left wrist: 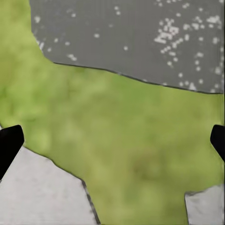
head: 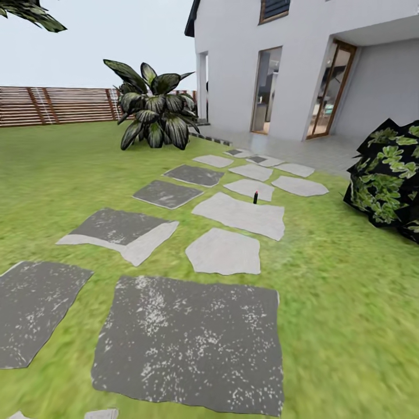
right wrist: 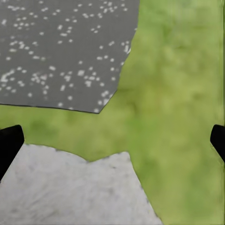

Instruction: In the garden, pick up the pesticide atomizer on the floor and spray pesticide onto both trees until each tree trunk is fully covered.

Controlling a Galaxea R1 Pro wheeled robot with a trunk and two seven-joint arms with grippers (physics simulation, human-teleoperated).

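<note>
A dark speckled paving slab lies nearest; the atomizer stands far off at twelve o'clock on a pale slab, so both jaws hang wide open, empty, over the lawn

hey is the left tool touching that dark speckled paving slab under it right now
Apart. In the left wrist view the left tool's fingertips sit wide at the frame edges, with grass and the dark slab well beyond them.

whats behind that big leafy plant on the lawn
Behind the leafy plant runs the brown slat fence, and to its right stands the white house wall with a doorway. The stretch of fence and ground directly behind the leaves is covered, so cannot be seen.
</note>
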